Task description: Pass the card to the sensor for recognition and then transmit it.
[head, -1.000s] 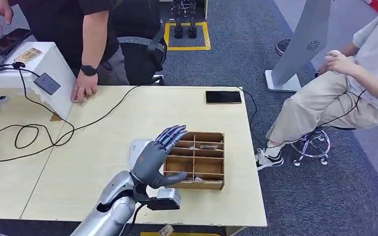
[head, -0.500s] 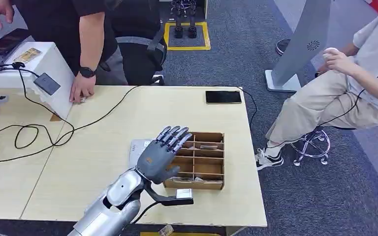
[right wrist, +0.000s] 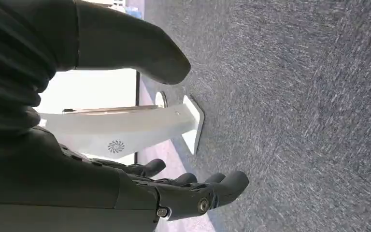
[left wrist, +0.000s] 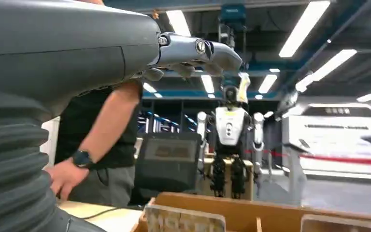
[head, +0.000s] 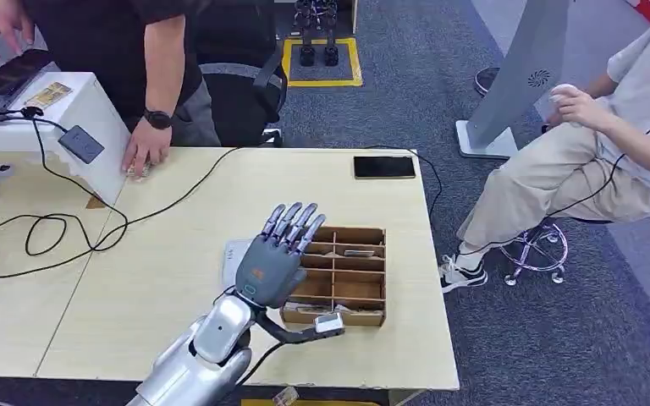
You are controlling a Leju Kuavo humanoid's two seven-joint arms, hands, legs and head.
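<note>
A wooden divided box stands near the table's front right, with small cards lying in some compartments. My left hand hovers over the box's left side, fingers spread and pointing away from me, holding nothing. A pale flat item lies just left of the box, partly hidden by the hand. The grey card sensor sits on the sloped white stand at the far left. In the left wrist view the hand floats above the box and an upright card. My right hand hangs over the floor, empty.
A person leans a hand on the table's far left edge, next to the sensor stand. A black phone lies at the far right of the table. Black cables loop across the left side. Another person sits to the right.
My left hand has turned so its fingers point away instead of to the right, and the wrist has stayed in about the same place. The standing person's hand shifted slightly.
</note>
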